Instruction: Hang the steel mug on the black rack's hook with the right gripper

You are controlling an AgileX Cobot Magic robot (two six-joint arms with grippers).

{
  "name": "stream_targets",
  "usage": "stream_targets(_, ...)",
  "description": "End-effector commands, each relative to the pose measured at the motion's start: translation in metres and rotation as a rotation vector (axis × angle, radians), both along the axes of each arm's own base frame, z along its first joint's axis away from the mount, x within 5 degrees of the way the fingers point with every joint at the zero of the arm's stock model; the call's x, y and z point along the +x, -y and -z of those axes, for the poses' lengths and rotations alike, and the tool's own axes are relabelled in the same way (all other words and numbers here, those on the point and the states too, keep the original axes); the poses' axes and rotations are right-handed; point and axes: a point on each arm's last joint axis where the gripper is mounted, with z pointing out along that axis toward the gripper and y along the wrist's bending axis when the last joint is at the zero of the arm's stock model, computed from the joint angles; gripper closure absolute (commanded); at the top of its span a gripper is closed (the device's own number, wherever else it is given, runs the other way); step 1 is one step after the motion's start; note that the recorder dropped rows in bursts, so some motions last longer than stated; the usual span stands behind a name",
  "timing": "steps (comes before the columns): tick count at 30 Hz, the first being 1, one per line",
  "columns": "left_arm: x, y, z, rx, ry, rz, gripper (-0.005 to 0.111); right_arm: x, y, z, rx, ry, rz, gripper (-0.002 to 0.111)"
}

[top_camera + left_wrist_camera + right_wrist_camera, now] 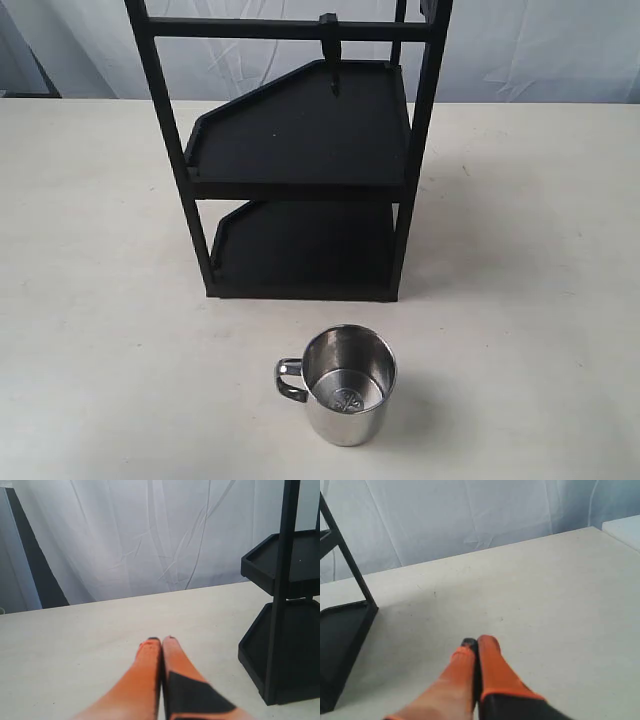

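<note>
The steel mug stands upright on the pale table in front of the black rack, its looped handle turned to the left. The hook hangs down from the middle of the rack's top crossbar. Neither arm appears in the exterior view. My right gripper is shut with its orange fingers pressed together, nothing between them, above bare table beside a rack corner. My left gripper is likewise shut and empty, with the rack off to one side. The mug is out of both wrist views.
A white wrinkled curtain backs the table. The table stretches pale on both sides of the rack. A white block edge shows at the far corner in the right wrist view.
</note>
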Motion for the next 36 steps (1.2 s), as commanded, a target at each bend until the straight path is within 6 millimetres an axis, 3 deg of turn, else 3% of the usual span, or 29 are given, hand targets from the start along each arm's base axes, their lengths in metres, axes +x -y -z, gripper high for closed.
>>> stream_targets(1,0.0,0.0,-0.001,-0.003,0.009,0.005,0.105,0.001,-0.003,-0.004,0.203,0.058,0.012,0.108)
stream_targets(5,0.0,0.0,-0.001,-0.003,0.009,0.005,0.105,0.002,-0.012,-0.014,1.01,0.133,0.035,0.108)
stream_targets(8,0.0,0.0,-0.001,-0.003,0.009,0.005,0.105,0.002,-0.012,-0.02,1.279,0.182,0.046,0.108)
stream_targets(15,0.0,0.0,-0.001,-0.003,0.009,0.005,0.105,0.0,0.009,-0.034,1.207,0.454,0.143,0.108)
stream_targets(20,0.0,0.0,-0.001,-0.003,0.009,0.005,0.105,-0.001,0.012,-0.037,1.16,0.503,0.154,0.108)
stream_targets(24,0.0,0.0,-0.001,-0.003,0.009,0.005,0.105,0.0,0.008,-0.035,1.346,0.458,0.144,0.108)
stream_targets(26,0.0,0.0,-0.001,-0.003,0.009,0.005,0.105,-0.001,0.007,-0.044,1.408,0.457,0.117,0.108)
stream_targets(28,0.0,0.0,-0.001,-0.003,0.009,0.005,0.105,-0.005,0.0,-0.063,1.211,0.44,0.041,0.108)
stream_targets(32,0.0,0.0,-0.001,-0.003,0.009,0.005,0.105,-0.017,-0.01,-0.107,0.53,0.339,-0.061,0.108)
stream_targets(36,0.0,0.0,-0.001,-0.003,0.009,0.005,0.105,0.003,-0.013,-0.122,0.275,-0.013,-0.08,0.108)
